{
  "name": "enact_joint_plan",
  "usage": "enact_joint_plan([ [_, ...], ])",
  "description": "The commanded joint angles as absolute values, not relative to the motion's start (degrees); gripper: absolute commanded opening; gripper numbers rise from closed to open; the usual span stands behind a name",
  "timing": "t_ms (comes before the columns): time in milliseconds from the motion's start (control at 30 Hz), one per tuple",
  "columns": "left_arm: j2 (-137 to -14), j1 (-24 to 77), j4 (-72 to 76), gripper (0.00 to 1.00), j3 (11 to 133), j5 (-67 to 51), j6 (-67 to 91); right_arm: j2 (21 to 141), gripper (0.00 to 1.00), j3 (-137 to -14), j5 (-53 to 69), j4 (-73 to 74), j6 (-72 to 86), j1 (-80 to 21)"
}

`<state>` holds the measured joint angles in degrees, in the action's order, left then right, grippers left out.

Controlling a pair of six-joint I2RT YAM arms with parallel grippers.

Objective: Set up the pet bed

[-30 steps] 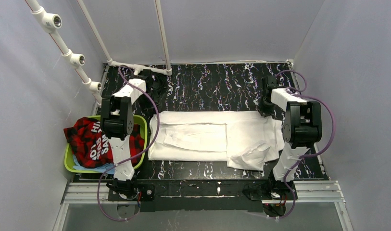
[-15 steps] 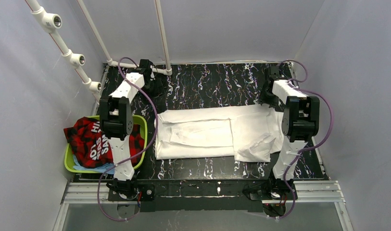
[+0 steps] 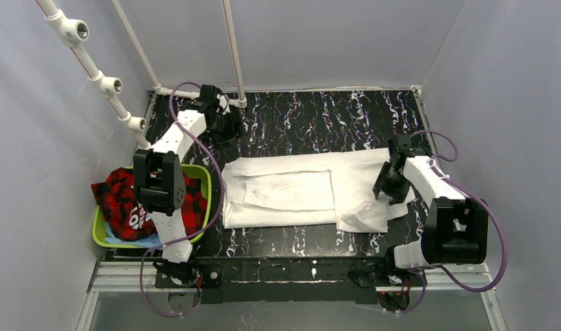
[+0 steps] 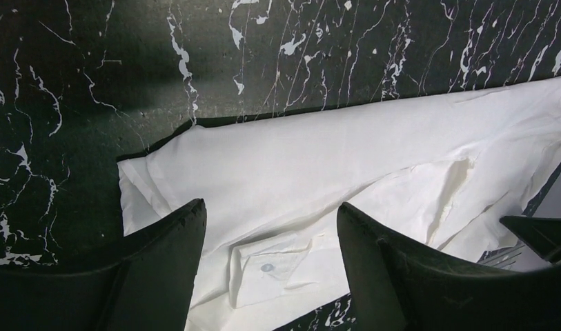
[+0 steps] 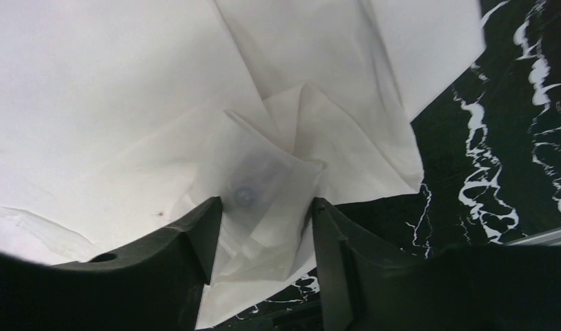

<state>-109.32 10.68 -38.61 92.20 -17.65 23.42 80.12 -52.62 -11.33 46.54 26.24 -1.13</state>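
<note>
A white cloth (image 3: 291,189) lies spread flat on the black marbled table (image 3: 312,124), with a crumpled fold at its near right corner (image 3: 363,214). My left gripper (image 3: 230,126) hovers open and empty above the cloth's far left corner. In the left wrist view (image 4: 270,207) the cloth (image 4: 319,158) and a snap button (image 4: 267,267) lie below it. My right gripper (image 3: 386,192) is low over the cloth's right part. In the right wrist view (image 5: 266,203) its jaws stand apart around a raised fold (image 5: 277,179) with a button.
A green basket (image 3: 98,233) holding a red plaid garment (image 3: 129,200) stands on the table's left end beside the left arm. A white pipe frame (image 3: 232,55) rises at the far left corner. Grey walls close in on three sides.
The cloth first shifted slightly right and away, then stayed still. The left gripper reached farther back. The right arm moved nearer over the cloth's right part.
</note>
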Motion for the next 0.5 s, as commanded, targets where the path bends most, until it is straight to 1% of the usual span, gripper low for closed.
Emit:
enact_joint_plan([
  [0, -103.94, 10.61, -38.47, 0.68, 90.26, -19.77, 24.67, 79.09, 0.52, -51.59, -7.77, 45.18, 28.84, -1.05],
  [100, -102.73, 10.63, -38.26, 0.68, 88.32, -19.42, 25.01, 80.49, 0.41, -50.59, -8.91, 43.15, 28.33, -1.06],
  [200, -101.36, 10.63, -37.98, 0.68, 86.46, -18.74, 25.29, 81.42, 0.22, -50.27, -9.36, 39.32, 27.69, -1.06],
  [267, -100.56, 10.63, -37.96, 0.68, 85.82, -18.72, 25.39, 81.98, 0.03, -52.08, -9.13, 39.09, 27.37, -1.05],
  [367, -99.5, 10.63, -37.97, 0.68, 86.03, -19.12, 25.4, 80.35, 0.01, -56.07, -6.81, 40.04, 27.32, -1.18],
  [467, -98.87, 10.63, -38.29, 0.69, 87.28, -19.69, 25.4, 76.45, 0.01, -59.62, -1.09, 37.84, 26.42, -1.14],
])
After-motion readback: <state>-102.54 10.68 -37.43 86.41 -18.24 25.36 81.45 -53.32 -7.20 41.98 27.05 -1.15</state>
